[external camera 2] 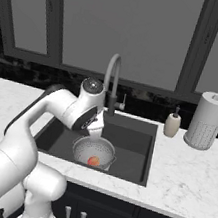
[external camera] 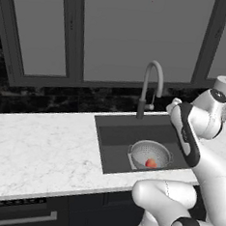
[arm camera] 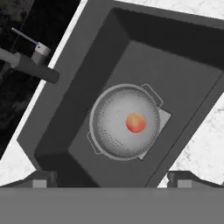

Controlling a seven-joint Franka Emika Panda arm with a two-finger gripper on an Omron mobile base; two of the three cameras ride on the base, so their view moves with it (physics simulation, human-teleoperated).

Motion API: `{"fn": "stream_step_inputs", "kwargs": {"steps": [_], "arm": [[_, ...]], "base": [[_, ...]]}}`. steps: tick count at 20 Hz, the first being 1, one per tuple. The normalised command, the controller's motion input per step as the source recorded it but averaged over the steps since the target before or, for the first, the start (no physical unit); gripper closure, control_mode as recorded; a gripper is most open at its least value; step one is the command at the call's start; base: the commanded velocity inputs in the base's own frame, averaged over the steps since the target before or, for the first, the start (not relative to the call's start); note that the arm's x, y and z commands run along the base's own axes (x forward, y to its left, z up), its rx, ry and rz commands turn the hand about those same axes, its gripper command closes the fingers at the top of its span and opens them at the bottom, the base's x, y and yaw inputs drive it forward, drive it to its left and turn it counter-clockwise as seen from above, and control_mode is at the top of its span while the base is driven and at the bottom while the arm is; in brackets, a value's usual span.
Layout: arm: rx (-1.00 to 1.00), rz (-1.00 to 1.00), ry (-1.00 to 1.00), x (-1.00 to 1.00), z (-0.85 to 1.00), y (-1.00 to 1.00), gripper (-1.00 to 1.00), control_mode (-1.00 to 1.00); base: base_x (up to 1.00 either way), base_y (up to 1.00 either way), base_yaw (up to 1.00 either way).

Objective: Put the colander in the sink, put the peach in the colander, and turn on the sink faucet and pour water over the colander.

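**Reaching for the tap, with colander and peach already in the basin**

Looking from the left base view, the round silver-grey perforated metal colander (external camera: 150,155) sits on the floor of the large rectangular dark grey recessed sink (external camera: 114,134), toward its 5 o'clock corner, with the small round orange-red peach (external camera: 151,163) inside it. The tall grey gooseneck sink faucet (external camera: 151,87) rises at the basin's 12 o'clock edge; no water is visible.

From the right base view, the colander (external camera 2: 94,151) lies at about 7 o'clock in the sink (external camera 2: 136,141), the peach (external camera 2: 93,161) in its bowl. The faucet (external camera 2: 112,84) stands behind the wrist, with its small side lever (external camera 2: 122,106) at 3 o'clock of the dark base. A beige soap dispenser bottle (external camera 2: 172,124) and a white paper towel roll (external camera 2: 208,121) stand on the counter beyond.

In the hand view, the gripper (arm camera: 112,181) hangs high above the colander (arm camera: 125,122), jaws spread wide and holding nothing. The peach (arm camera: 136,123) sits near centre; the faucet lever (arm camera: 30,40) is at 10 o'clock.

Turning on the water looks to be what remains. Approach the lever from its free side, push it with one fingertip rather than pinching, then check that the spout's stream would fall on the colander.
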Motion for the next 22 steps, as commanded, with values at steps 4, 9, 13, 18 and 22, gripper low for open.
{"fn": "stream_step_inputs", "kwargs": {"steps": [4, 9, 13, 18, 22], "arm": [[0.36, -0.36, -0.03, 0.00, 0.04, -0.37, -1.00, -1.00], [0.41, -0.30, 0.00, 0.00, 0.08, -0.32, -1.00, -1.00], [0.38, -0.21, 0.00, 0.10, 0.07, -0.25, -1.00, -1.00], [0.37, -0.08, 0.00, 0.33, 0.07, -0.25, -1.00, -1.00], [0.34, 0.00, 0.00, 0.41, 0.00, -0.15, -1.00, -1.00]], "base": [[0.00, 0.00, 0.00], [0.00, 0.00, 0.00], [0.00, 0.00, 0.00], [0.00, 0.00, 0.00], [0.00, 0.00, 0.00]]}}
